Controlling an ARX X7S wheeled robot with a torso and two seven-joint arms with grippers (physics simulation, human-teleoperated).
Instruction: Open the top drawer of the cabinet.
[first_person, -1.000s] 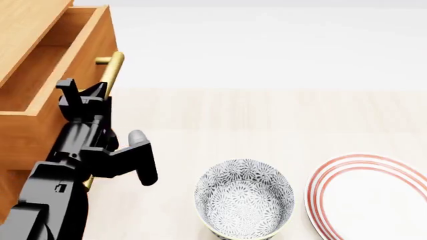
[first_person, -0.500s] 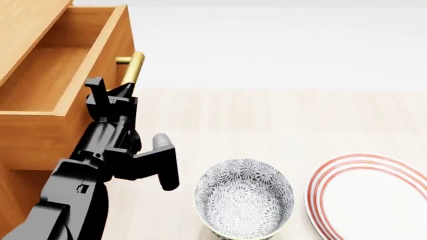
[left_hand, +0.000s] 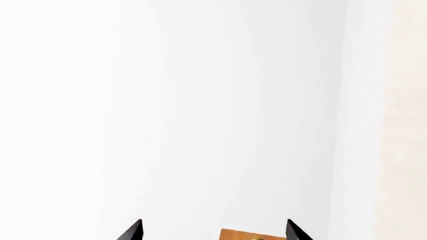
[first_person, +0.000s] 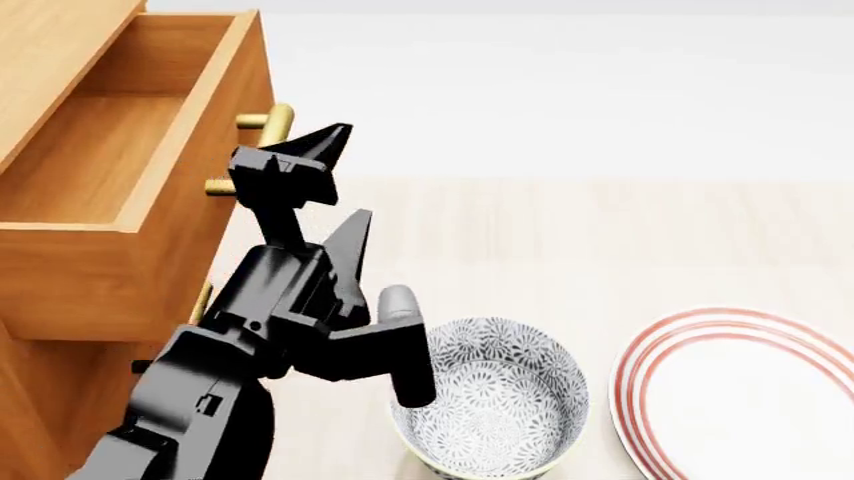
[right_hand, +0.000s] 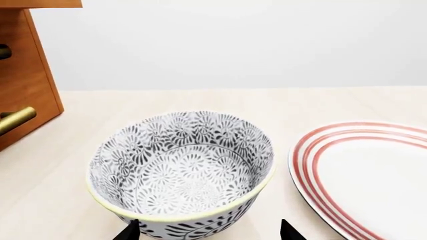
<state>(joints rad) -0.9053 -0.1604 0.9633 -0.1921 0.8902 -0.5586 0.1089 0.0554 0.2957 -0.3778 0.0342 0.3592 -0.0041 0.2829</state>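
Note:
The cabinet (first_person: 80, 290) stands at the left of the head view. Its top drawer (first_person: 120, 150) is pulled out, with its empty inside showing. The brass bar handle (first_person: 276, 120) on the drawer front is partly hidden behind my left gripper (first_person: 340, 190). That gripper is open and empty, just right of the handle and clear of it. In the left wrist view the left gripper (left_hand: 213, 232) shows only two spread fingertips and a sliver of wood (left_hand: 243, 234). My right gripper (right_hand: 208, 232) is open and sits close behind the bowl; it is out of the head view.
A patterned grey-and-white bowl (first_person: 487, 400) (right_hand: 180, 165) stands on the light wooden table (first_person: 561, 230), right beside my left forearm. A white plate with red rings (first_person: 747, 390) (right_hand: 373, 170) lies to its right. A lower drawer's brass handle (right_hand: 17, 120) shows at the cabinet front.
The drawer slid further out with my left gripper on its handle. The gripper has now opened, let go of the handle and swung right and up. The drawer stays out.

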